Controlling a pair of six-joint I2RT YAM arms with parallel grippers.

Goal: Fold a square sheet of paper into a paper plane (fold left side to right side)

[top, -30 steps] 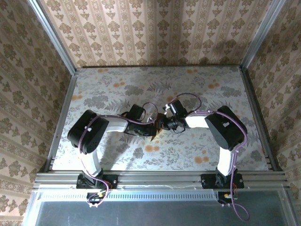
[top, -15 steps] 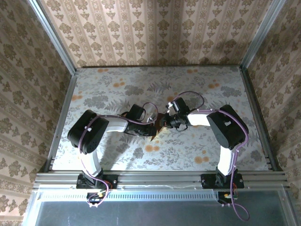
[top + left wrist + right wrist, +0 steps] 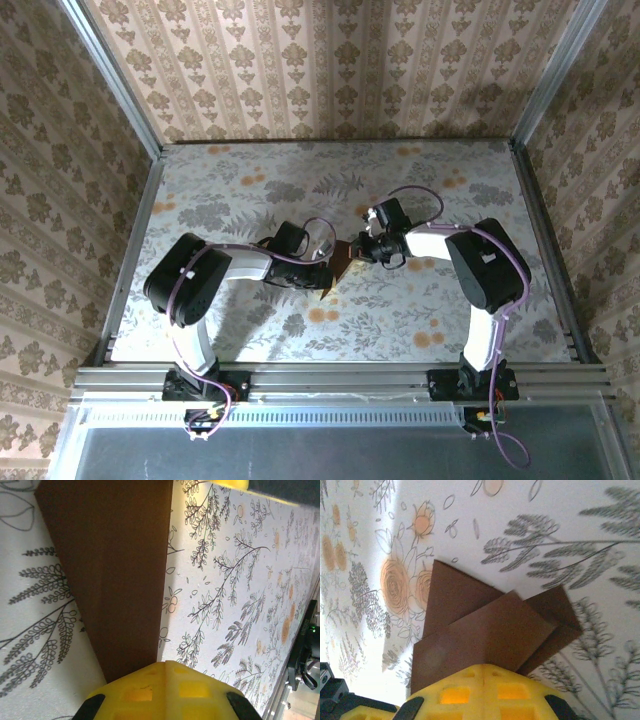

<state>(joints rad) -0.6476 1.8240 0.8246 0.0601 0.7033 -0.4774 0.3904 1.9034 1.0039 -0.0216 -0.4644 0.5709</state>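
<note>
One matte, dark reddish-brown paper (image 3: 343,256), folded into overlapping flaps, lies mid-frame in the top view between two grippers. From the left wrist it runs top to bottom, narrowing downward. The left gripper (image 3: 165,682) and right gripper (image 3: 481,680) are both closed, their tips at its edge.

My left gripper (image 3: 324,270) is pinched closed at the left edge of the folded sheet of paper (image 3: 343,256). My right gripper (image 3: 364,248), closed too, sits over its right edge. Both forearms reach inward toward it, elbows bent outward.
</note>
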